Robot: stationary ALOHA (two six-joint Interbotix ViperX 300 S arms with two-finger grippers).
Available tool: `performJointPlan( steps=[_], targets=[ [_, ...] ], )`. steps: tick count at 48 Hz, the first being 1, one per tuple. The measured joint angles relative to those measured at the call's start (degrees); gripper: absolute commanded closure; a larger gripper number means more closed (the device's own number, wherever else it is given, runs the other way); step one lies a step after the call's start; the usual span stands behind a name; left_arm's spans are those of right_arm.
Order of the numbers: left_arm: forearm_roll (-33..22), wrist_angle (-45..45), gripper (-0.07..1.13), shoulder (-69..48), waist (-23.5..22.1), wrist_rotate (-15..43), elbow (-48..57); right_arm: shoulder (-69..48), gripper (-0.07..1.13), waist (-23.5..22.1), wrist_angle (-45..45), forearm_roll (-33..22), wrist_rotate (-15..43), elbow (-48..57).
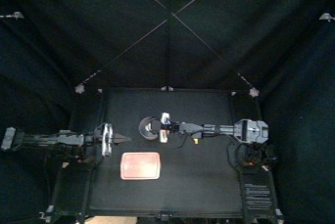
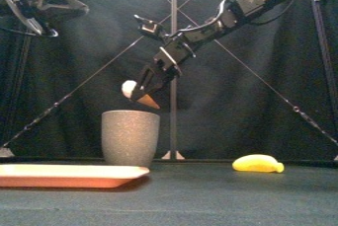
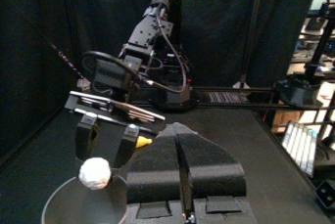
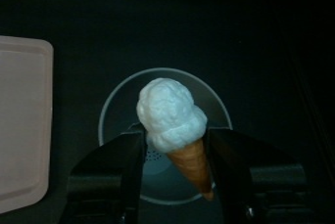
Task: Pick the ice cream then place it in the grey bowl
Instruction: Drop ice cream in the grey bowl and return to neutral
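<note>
half done: clamping ice cream [image 2: 137, 93] in right gripper [image 2: 152, 84], hovering over bowl [image 2: 130, 139]; needing lowering, then releasing. resting left gripper [image 1: 104, 140], jaws together, at table's [image 1: 197, 194] left edge.

The small black table [image 1: 197, 184] carries three things. A tall grey speckled cup [image 2: 130, 136] stands upright near the middle, toward the back. A flat pink tray [image 1: 139, 166] lies nearer the front edge, slightly left of centre and apart from the cup. A yellow toy banana [image 2: 258, 164] lies on its side to the cup's right, clear of both
</note>
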Motion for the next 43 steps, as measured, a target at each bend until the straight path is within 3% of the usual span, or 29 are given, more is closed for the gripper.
performJointPlan(
  steps=[9, 25, 30, 43],
  targets=[
    [0.09, 0.00, 1.08, -0.26, 0.26, 0.00, 0.35, 0.26, 0.07, -0.88, -1.76, 2.20, -0.35, -1.85],
    [0.35, 0.00, 1.08, -0.88, 0.88, 0.44, 0.35, -3.52, 0.06, -1.23, -0.53, 5.36, 0.70, -0.44],
    [0.62, 0.00, 1.08, -1.23, 1.14, 0.44, 0.35, -10.81, 0.06, -0.88, -3.08, 8.88, 0.09, 5.27],
    [0.62, 0.09, 1.08, -1.85, 1.32, 0.44, 0.70, -31.20, 0.06, 3.43, -16.00, 11.87, 0.88, 25.40]
  ],
)
